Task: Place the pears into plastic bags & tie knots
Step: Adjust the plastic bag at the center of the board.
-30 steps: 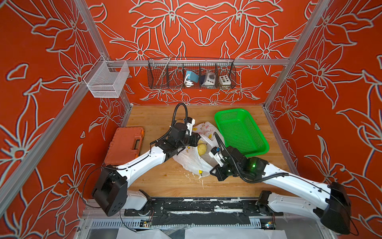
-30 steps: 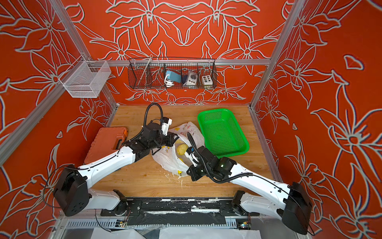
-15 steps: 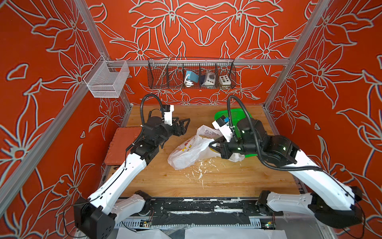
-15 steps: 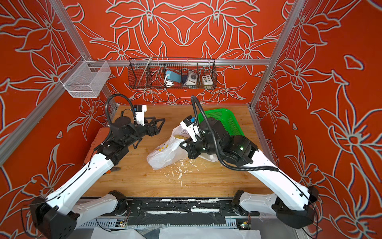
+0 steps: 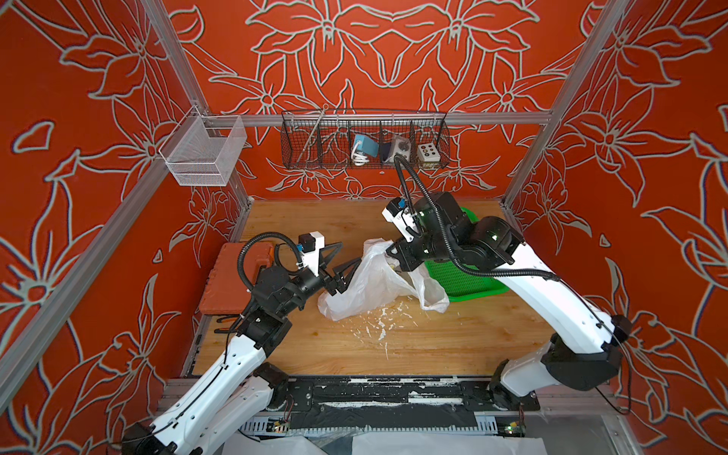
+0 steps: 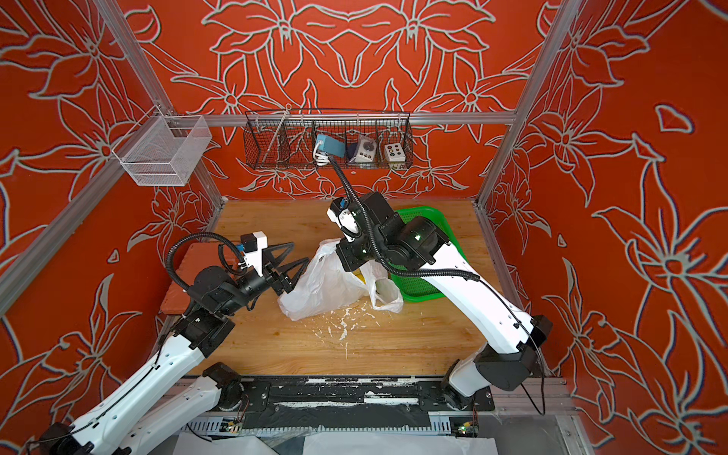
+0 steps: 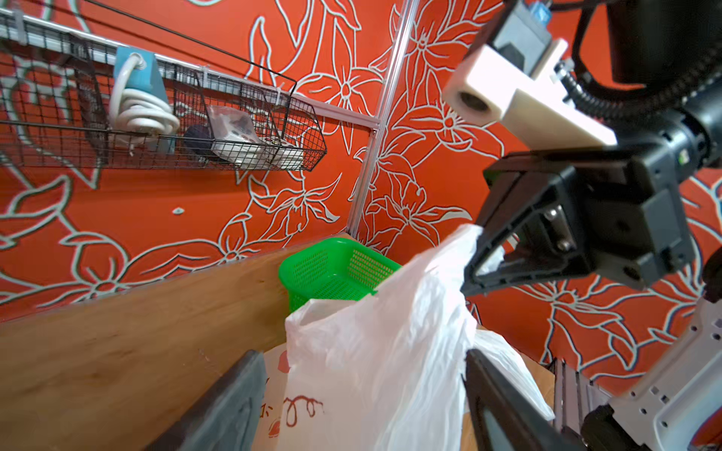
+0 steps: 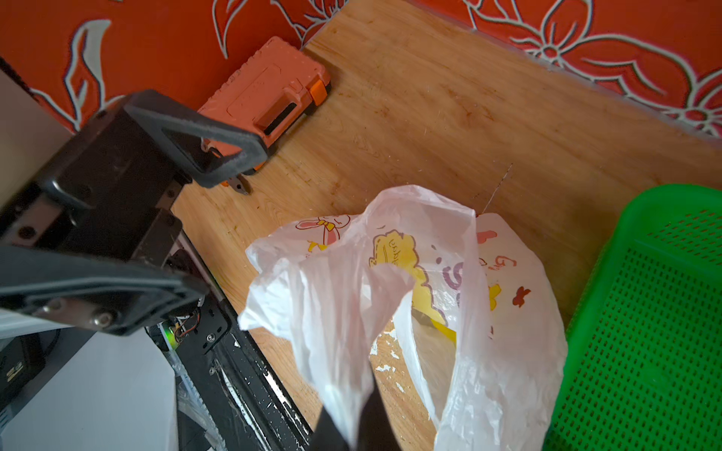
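Note:
The white printed plastic bag stands on the table, pulled up by one handle. My right gripper is shut on that handle, raised above the bag's right side. My left gripper is open at the bag's upper left; the bag's plastic shows between its spread fingers. A pale rounded lump, seemingly a pear, shows through the bag beside a yellow patch. The second handle loop hangs free. No knots are in view.
A green mesh basket lies right behind the bag, partly under my right arm. An orange case sits at the table's left edge. White flecks dot the wood in front of the bag. A wire rack hangs on the back wall.
My left gripper has opened, drawn back, then returned to the bag's left side. My right gripper, still shut on the handle, has lifted the bag up and toward the back.

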Tool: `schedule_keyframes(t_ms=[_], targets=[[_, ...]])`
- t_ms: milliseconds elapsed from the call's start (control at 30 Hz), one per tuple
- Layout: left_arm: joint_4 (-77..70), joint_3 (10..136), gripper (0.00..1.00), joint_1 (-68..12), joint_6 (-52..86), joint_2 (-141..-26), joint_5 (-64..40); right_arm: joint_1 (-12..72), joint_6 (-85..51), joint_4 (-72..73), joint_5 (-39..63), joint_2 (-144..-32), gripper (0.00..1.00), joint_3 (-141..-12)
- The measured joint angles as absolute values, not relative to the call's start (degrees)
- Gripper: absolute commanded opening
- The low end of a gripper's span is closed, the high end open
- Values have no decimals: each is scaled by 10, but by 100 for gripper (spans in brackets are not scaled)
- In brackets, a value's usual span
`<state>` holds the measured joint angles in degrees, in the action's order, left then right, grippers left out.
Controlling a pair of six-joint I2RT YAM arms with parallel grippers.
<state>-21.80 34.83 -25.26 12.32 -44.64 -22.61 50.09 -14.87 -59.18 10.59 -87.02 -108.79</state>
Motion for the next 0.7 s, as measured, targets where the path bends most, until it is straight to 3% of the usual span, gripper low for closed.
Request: schedule_keyframes(t_ms=[467, 567, 600, 667, 700], targets=[[-307, 402, 82, -325, 53, -583, -172, 495, -127, -641, 129, -914, 0, -1187], [-326, 416, 69, -337, 43, -624, -158, 488, -128, -644, 144, -917, 0, -1195], [-334, 419, 59, -343, 39, -637, -155, 484, -128, -644, 154, -917, 0, -1195], [-345, 422, 30, -352, 36, -656, -148, 473, -133, -640, 175, -916, 4, -1195], [-352, 422, 14, -358, 37, -665, -140, 465, -138, -636, 189, -916, 23, -1195]])
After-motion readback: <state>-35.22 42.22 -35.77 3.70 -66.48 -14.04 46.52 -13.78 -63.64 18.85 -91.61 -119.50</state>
